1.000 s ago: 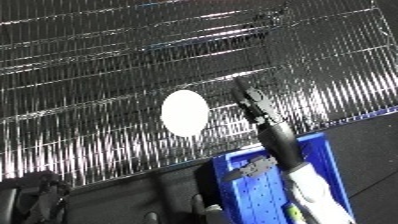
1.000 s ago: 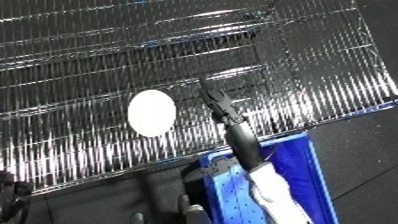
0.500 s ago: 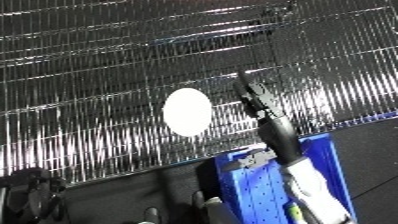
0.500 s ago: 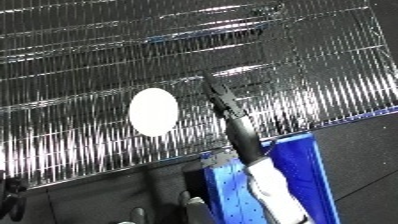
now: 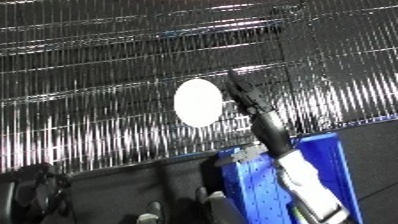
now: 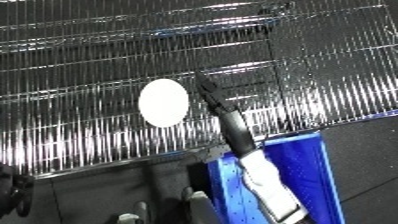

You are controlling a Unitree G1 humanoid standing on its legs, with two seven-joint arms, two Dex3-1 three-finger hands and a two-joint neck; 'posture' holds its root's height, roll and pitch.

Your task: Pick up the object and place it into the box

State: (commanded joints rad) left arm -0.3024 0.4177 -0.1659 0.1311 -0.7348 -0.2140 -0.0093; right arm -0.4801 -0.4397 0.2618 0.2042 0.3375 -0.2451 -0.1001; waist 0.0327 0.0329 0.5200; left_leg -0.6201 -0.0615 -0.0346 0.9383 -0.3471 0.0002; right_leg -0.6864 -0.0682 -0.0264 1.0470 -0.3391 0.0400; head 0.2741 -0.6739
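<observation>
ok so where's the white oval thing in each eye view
Left eye view: the white oval object sits just left of centre on the shiny ribbed surface.
Right eye view: it sits further left, at about the same height.
Shared landmark: the right hand reaches up just right of it, above the blue bin.

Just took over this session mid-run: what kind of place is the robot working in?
Probably a test or lab workstation, not a home. The work surface is shiny ribbed metal-like sheet, a blue bin sits at its near edge, and a lone white oval object lies on it beside the right hand.
</observation>
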